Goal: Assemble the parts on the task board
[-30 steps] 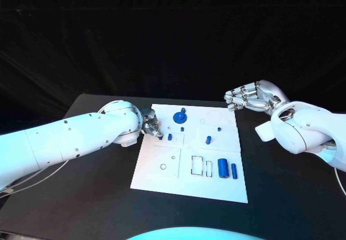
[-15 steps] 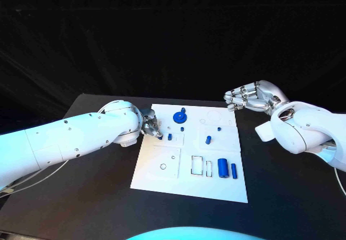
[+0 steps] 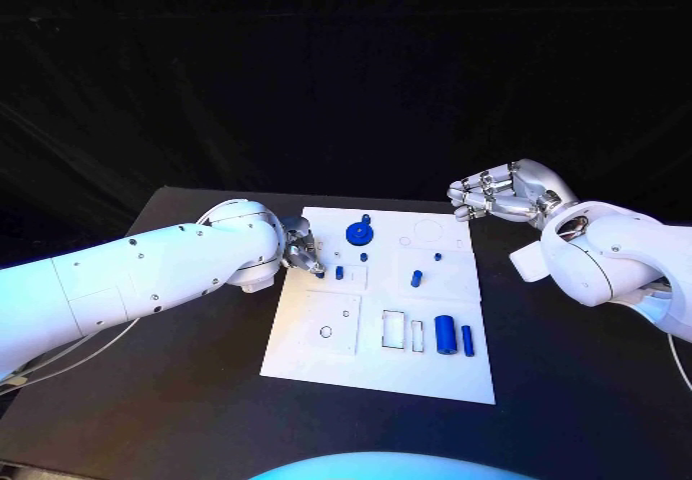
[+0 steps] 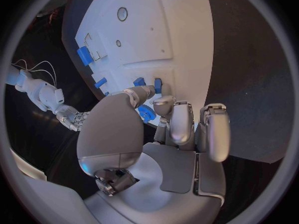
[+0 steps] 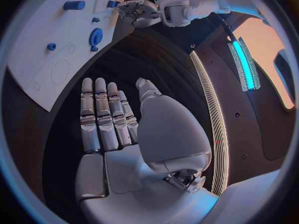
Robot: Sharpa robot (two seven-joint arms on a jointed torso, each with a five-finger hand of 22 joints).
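Your left hand [image 3: 302, 250] pinched at a small part [image 3: 339, 272] on the task board [image 3: 335, 355], grip unclear; your right hand [image 3: 498, 195] hovered empty, several parts unplaced.

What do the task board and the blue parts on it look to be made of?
The task board looks like matte white plastic or coated sheet: flat, even, no glare, with cut-out slots. The gear and the cylinder look like moulded or printed plastic: uniform saturated blue with a dull sheen. Neither can be confirmed from looks alone.
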